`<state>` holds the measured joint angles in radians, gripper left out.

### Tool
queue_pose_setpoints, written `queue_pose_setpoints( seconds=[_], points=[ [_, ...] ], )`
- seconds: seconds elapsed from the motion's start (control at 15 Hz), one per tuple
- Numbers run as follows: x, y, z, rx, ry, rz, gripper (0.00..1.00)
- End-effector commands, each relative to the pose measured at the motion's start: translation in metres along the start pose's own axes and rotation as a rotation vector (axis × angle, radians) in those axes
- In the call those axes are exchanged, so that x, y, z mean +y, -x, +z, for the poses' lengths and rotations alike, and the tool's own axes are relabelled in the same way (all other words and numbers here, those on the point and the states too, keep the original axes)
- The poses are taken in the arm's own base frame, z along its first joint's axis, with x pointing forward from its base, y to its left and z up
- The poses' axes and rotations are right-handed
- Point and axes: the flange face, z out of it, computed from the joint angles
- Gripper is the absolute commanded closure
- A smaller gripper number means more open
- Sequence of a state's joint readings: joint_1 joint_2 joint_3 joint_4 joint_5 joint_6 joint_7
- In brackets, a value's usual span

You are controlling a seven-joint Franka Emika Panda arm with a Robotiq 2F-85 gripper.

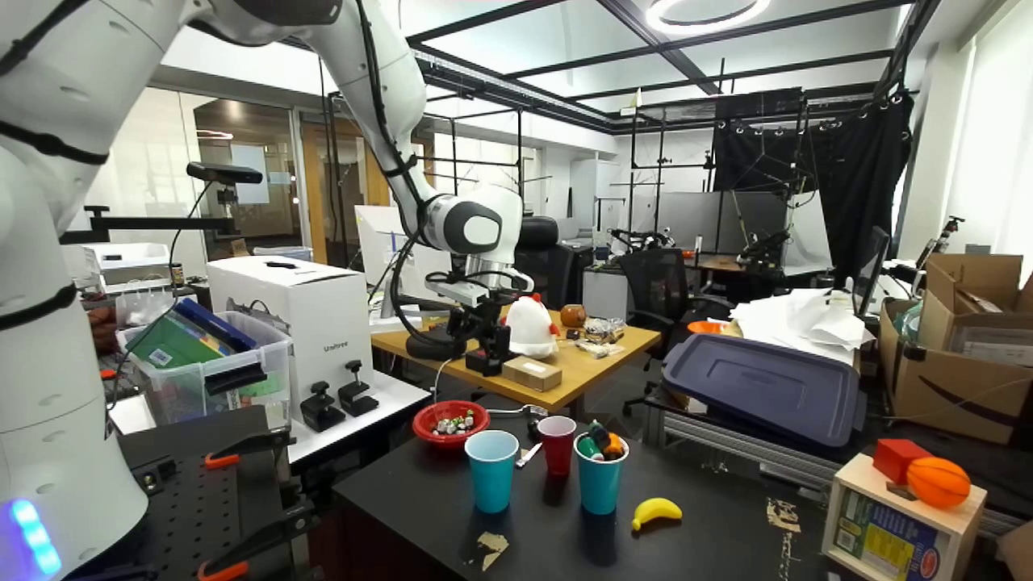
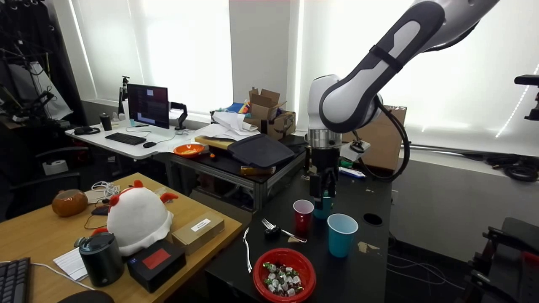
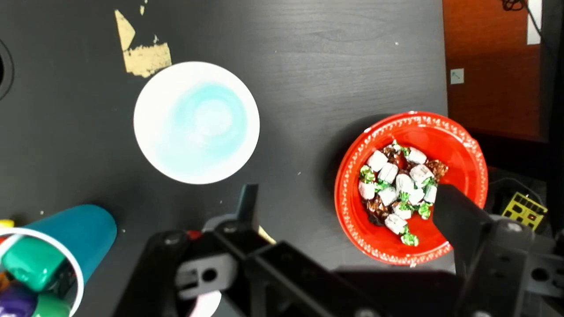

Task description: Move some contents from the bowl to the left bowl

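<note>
"Unitree" on white box [image 1: 323, 311]; curved smile mark on cardboard box [image 1: 952, 383]; arrow on white tag [image 3: 457, 76].

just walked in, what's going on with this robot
A robot arm reaches over a dark table, its open hand hanging above it, holding nothing. What look like wrapped candies lie in a red bowl. An empty blue cup stands nearby; a second blue cup holds small colorful things. My guess: the candies come next.

The white arm [image 1: 399, 81] arches out before me, wrist [image 1: 480, 226] bent, its end effector [image 3: 347, 197] hanging downward, two fingers [image 3: 458, 224] spread wide apart.
</note>
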<state>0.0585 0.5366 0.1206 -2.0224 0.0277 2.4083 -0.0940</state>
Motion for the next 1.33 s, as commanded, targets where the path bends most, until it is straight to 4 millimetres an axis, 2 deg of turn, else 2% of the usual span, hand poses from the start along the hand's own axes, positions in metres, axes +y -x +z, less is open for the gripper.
queue_pose_setpoints(
  seconds=[0.0,0.33,0.53,0.73,1.0,1.27],
  points=[
    [-0.018,-0.052,0.016,0.075,0.034,-0.045,0.0],
    [-0.064,-0.117,0.059,0.12,-0.022,-0.111,0.0],
    [-0.085,-0.14,0.088,0.122,-0.061,-0.132,0.0],
    [-0.091,-0.153,0.112,0.116,-0.069,-0.138,0.0],
    [-0.08,-0.16,0.124,0.078,-0.071,-0.125,0.0],
    [-0.083,-0.156,0.137,-0.019,-0.134,-0.134,0.0]
  ],
)
